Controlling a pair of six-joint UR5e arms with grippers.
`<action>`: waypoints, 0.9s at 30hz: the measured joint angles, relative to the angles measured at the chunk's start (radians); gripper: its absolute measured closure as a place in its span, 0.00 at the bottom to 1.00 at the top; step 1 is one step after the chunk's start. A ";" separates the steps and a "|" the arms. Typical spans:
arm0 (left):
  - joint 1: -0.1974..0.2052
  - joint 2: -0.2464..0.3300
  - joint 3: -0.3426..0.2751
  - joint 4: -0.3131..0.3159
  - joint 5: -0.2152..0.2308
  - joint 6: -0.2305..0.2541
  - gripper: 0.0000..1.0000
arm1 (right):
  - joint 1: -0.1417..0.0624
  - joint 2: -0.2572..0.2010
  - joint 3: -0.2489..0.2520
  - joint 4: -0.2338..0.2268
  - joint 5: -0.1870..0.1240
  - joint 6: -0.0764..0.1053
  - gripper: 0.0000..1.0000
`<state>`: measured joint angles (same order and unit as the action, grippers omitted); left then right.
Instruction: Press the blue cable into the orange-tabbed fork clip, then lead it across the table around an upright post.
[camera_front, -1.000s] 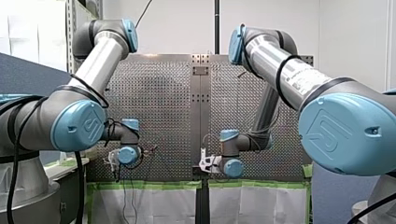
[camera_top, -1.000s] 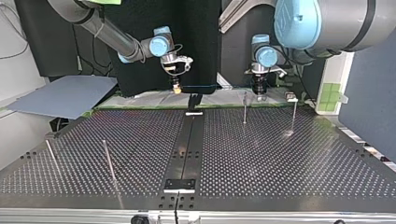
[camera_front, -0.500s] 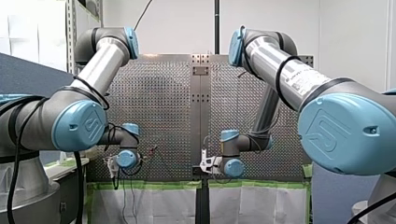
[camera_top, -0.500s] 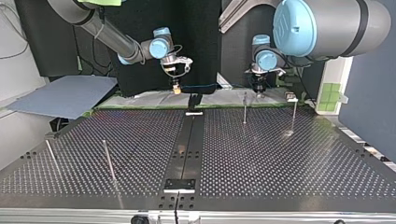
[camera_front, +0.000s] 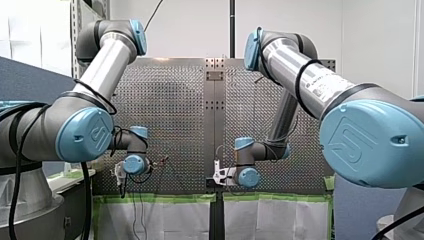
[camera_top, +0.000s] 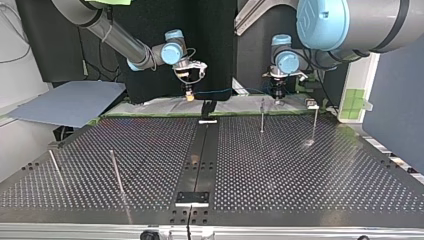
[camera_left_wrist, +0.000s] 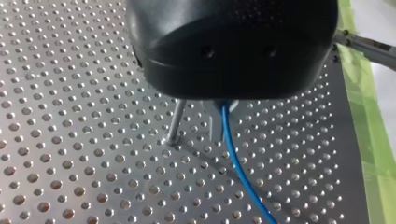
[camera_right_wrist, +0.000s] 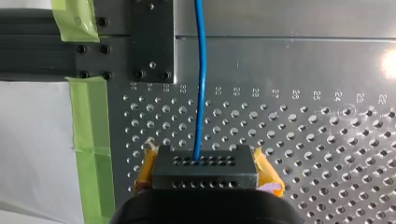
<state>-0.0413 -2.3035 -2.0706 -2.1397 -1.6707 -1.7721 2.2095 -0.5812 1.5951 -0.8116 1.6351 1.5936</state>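
Thin blue cable (camera_right_wrist: 201, 70), strung in the air between both claws over the perforated metal table (camera_right_wrist: 303, 154), my right gripper (camera_right_wrist: 204, 163), yellow-padded, pinched on one stretch, my left gripper (camera_left_wrist: 225, 105), black, pinched on another, just beside a slim upright metal post (camera_left_wrist: 176, 122).
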 joint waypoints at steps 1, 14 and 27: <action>0.000 0.001 0.000 -0.002 0.000 0.002 1.00 | 0.000 -0.001 0.000 0.001 0.003 -0.001 1.00; 0.003 0.002 0.000 0.005 0.008 -0.001 1.00 | -0.006 -0.017 -0.004 0.004 0.009 -0.006 1.00; 0.006 0.002 0.002 0.015 0.019 -0.011 1.00 | 0.006 -0.026 -0.034 0.029 -0.009 -0.040 1.00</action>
<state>-0.0356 -2.3015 -2.0687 -2.1243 -1.6515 -1.7828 2.2156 -0.6076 1.5608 -0.7829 1.6262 1.5535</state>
